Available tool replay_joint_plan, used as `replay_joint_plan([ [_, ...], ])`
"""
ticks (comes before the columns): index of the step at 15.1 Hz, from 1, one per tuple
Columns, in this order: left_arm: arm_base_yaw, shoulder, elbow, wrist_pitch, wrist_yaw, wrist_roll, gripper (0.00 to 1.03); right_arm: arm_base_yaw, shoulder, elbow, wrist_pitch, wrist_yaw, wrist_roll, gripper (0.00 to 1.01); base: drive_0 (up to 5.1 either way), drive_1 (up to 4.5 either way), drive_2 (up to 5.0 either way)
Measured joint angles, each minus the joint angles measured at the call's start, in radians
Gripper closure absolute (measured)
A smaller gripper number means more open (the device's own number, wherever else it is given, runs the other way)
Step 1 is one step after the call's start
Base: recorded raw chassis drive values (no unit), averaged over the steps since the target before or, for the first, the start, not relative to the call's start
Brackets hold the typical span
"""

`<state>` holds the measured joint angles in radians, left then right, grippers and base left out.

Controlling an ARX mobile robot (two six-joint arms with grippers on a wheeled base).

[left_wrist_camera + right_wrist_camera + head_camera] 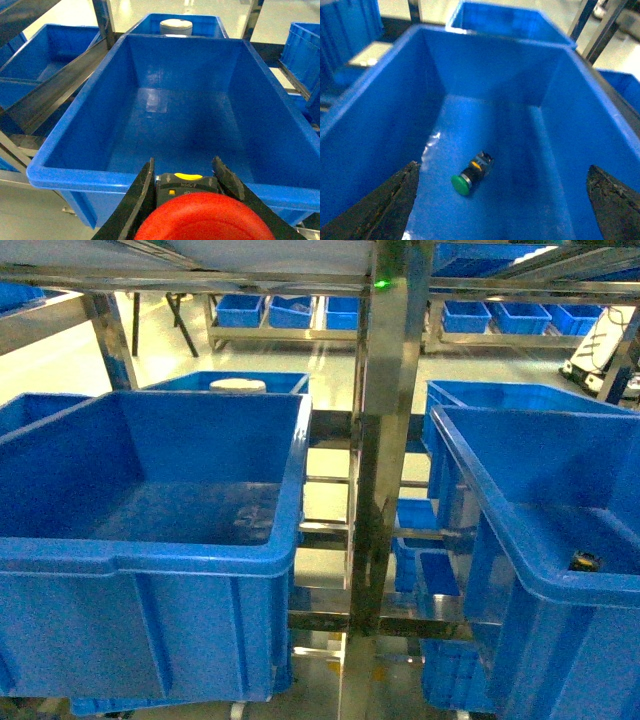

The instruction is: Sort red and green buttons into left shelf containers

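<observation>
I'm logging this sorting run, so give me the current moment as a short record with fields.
left tool: shut on a red button, above the near rim of a large blue bin
that bin's floor: nothing seen on it
right tool: open, holding nothing
right bin: one green button lying on its side on the floor
behind left bin: white round object in another bin

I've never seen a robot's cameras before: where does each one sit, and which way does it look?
Head: rides on the robot, faces forward at the left bin, shelf post and right bin; no arm shows.
Left wrist: looks down into the left bin; left tool grips a red button.
Right wrist: looks down into a bin holding a green button; right tool's fingers spread.
Head and left wrist share the left bin.
</observation>
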<state>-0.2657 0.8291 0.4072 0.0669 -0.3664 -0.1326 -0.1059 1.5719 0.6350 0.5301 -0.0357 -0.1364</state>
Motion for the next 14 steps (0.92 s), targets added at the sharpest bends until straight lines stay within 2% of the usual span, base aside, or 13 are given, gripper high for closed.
replay_joint_plan([
  [1, 0.000, 0.000, 0.000, 0.000, 0.000, 0.000, 0.74, -0.002, -0.138, -0.107, 0.045, -0.023, 0.032, 0.03, 0.0, 0.00, 0.0],
  [2, 0.000, 0.000, 0.000, 0.000, 0.000, 0.000, 0.74, -0.002, -0.306, -0.220, 0.012, -0.042, 0.058, 0.03, 0.0, 0.00, 0.0],
  [3, 0.000, 0.000, 0.000, 0.000, 0.000, 0.000, 0.74, -0.011, -0.459, -0.326, -0.073, -0.077, 0.077, 0.03, 0.0, 0.00, 0.0],
  [5, 0.000, 0.000, 0.000, 0.000, 0.000, 0.000, 0.74, -0.066, -0.763, -0.460, -0.304, -0.126, 0.110, 0.03, 0.0, 0.00, 0.0],
  [7, 0.000, 0.000, 0.000, 0.000, 0.001, 0.000, 0.74, -0.085, -1.100, -0.539, -0.597, -0.224, 0.084, 0.03, 0.0, 0.00, 0.0],
  [8, 0.000, 0.000, 0.000, 0.000, 0.000, 0.000, 0.74, -0.082, -1.240, -0.546, -0.748, -0.241, 0.071, 0.03, 0.0, 0.00, 0.0],
  [9, 0.000, 0.000, 0.000, 0.000, 0.000, 0.000, 0.74, -0.063, -1.331, -0.532, -0.833, -0.238, 0.057, 0.03, 0.0, 0.00, 0.0],
  [11, -0.001, 0.000, 0.000, 0.000, 0.001, 0.000, 0.74, -0.058, -1.368, -0.526, -0.864, -0.229, 0.031, 0.03, 0.0, 0.00, 0.0],
  [14, 0.016, 0.005, 0.001, 0.010, 0.022, 0.000, 0.74, -0.058, -1.365, -0.526, -0.864, -0.227, 0.027, 0.03, 0.0, 0.00, 0.0],
])
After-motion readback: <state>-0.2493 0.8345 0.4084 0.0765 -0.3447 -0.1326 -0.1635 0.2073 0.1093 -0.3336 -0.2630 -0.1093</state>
